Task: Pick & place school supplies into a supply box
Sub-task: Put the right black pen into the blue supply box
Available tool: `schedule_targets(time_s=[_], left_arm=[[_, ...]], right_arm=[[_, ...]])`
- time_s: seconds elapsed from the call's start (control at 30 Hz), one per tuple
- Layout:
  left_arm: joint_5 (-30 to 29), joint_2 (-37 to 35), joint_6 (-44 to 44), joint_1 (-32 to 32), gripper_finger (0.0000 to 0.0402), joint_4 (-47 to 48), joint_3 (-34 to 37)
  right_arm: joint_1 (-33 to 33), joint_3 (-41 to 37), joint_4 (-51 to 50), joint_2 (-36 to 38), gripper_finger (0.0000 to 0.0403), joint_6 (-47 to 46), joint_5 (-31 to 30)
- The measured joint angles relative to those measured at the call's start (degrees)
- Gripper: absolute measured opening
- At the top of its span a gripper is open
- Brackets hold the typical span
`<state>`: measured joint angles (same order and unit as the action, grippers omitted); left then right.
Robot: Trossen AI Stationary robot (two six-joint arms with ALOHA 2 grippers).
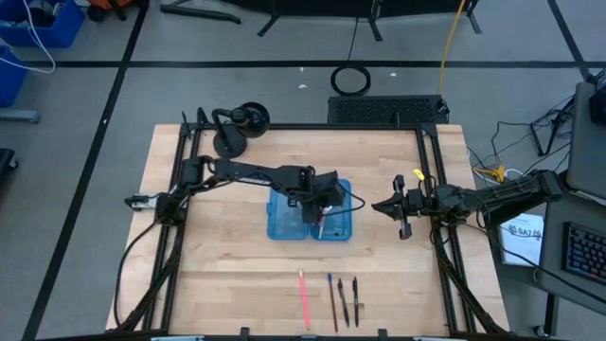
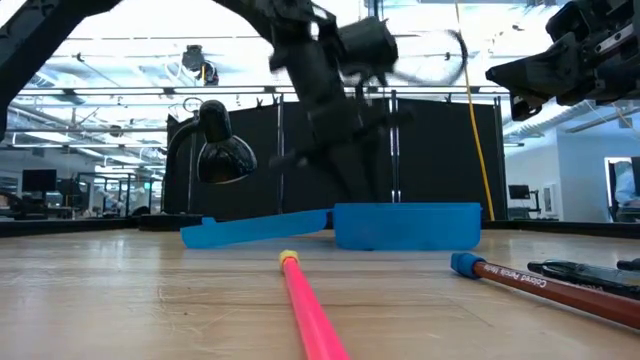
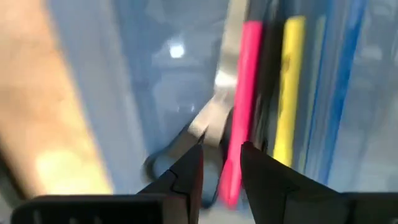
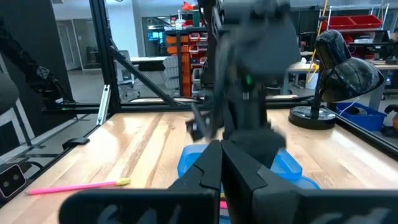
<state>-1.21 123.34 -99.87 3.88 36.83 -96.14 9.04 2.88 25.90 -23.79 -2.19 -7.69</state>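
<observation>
The translucent blue supply box [image 1: 287,223] lies open at mid-table, also in the low view [image 2: 405,226]. My left gripper [image 1: 322,210] hangs over its right half, pointing down, open. In the left wrist view its fingers [image 3: 222,171] stand on either side of the near end of a pink marker [image 3: 241,93]. That marker lies in the box beside a yellow pencil [image 3: 288,81] and the silver scissors [image 3: 208,118]. My right gripper [image 1: 403,210] hovers to the right of the box, shut and empty [image 4: 222,163]. On the table near the front edge lie another pink marker [image 1: 304,297], a reddish-brown colored pencil and two dark pens [image 1: 350,301].
A black desk lamp [image 1: 241,128] stands at the table's far left. A black frame rail [image 1: 440,246] runs along the table's right side, under my right arm. Bare wood lies between the box and the row of pens at the near edge.
</observation>
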Motion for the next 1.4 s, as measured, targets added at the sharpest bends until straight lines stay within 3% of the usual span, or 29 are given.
schedule_targets(time_s=[0.07, 0.23, 0.47, 0.57, 0.67, 0.83, 0.97, 1.1, 1.23, 1.4], left_arm=[[-0.13, -3.06, 2.66, -0.07, 0.0105, 2.76, -0.02], [5.98, -12.96, 17.76, 2.77, 0.0076, 12.72, -0.02], [17.43, -31.42, 56.12, 11.45, 0.0007, 25.73, 1.18], [21.17, -40.07, 63.88, 14.60, 0.0005, 25.30, 8.12], [26.46, -51.26, 64.49, 14.78, 0.0004, 18.93, 20.16], [26.66, -70.84, 72.06, 14.64, 0.0004, -3.99, 46.18], [23.63, -82.28, 91.21, 14.54, 0.0007, -32.11, 63.23], [22.75, -88.58, 107.29, 14.26, 0.0014, -46.91, 73.11], [24.60, -92.09, 105.62, 10.28, 0.0004, -54.37, 80.62], [19.04, -93.06, 94.42, 6.02, 0.0003, -59.63, 85.35]], right_arm=[[0.00, 0.00, 0.33, -0.02, 0.0000, 0.27, 0.07], [0.00, 0.01, 1.97, 0.07, 0.0000, 0.43, 0.25], [0.00, 0.00, 1.75, 0.04, 0.0000, 1.55, 0.25], [0.00, 0.01, 1.71, 0.02, 0.0000, 1.56, 0.25], [0.00, 0.00, 1.71, 0.02, 0.0000, 1.49, 0.25], [0.04, 0.02, 1.61, -0.07, 0.0000, 1.20, 0.25], [0.04, 0.00, 1.37, -0.42, 0.0000, 0.97, 0.25], [0.04, 0.00, 1.50, -0.66, 0.0000, 1.40, 0.25], [0.04, 0.01, 1.78, -0.66, 0.0000, 1.52, 0.23], [0.04, 0.00, 1.84, -0.68, 0.0000, 1.43, 0.23]])
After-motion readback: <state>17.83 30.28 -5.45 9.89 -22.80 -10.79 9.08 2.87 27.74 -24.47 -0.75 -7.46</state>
